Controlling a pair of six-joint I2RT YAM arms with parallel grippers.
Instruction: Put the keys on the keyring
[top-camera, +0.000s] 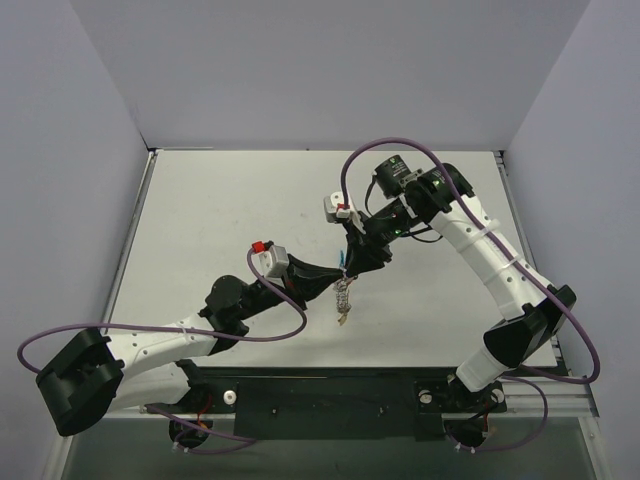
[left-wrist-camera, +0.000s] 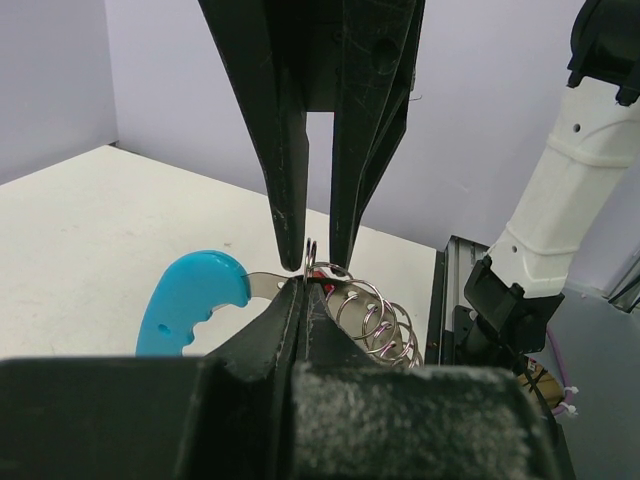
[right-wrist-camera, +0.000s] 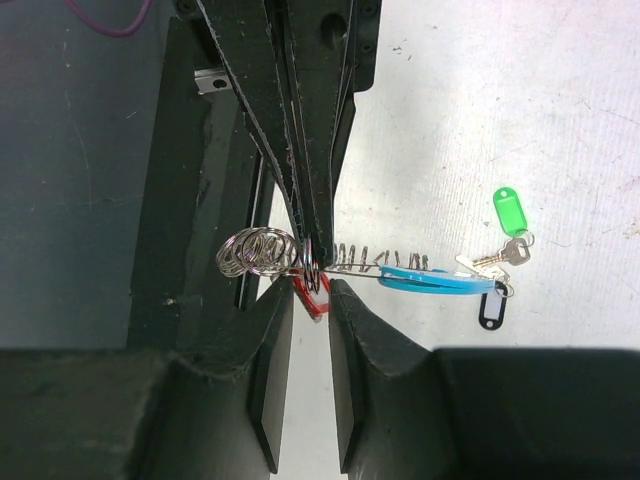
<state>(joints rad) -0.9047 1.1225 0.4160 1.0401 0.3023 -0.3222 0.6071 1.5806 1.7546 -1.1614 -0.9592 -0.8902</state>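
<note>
The keyring (top-camera: 343, 297) hangs in the air between both grippers, above the table's middle. My left gripper (left-wrist-camera: 303, 283) is shut on its thin metal strip, right beside the curved light-blue tag (left-wrist-camera: 190, 300); its silvery chain loops (left-wrist-camera: 380, 320) trail off to the right. My right gripper (right-wrist-camera: 311, 288) meets it tip to tip, jaws narrowly apart, with the red-tagged key (right-wrist-camera: 312, 296) wedged slantwise between them, touching both. The green-tagged key (right-wrist-camera: 510, 213) and the black-tagged key (right-wrist-camera: 490, 310) lie on the table below.
The white table (top-camera: 220, 220) lies below, walled at the back and both sides. A black rail (top-camera: 330, 395) with the arm bases runs along the near edge. The right arm's white forearm (left-wrist-camera: 560, 200) rises beside the grippers.
</note>
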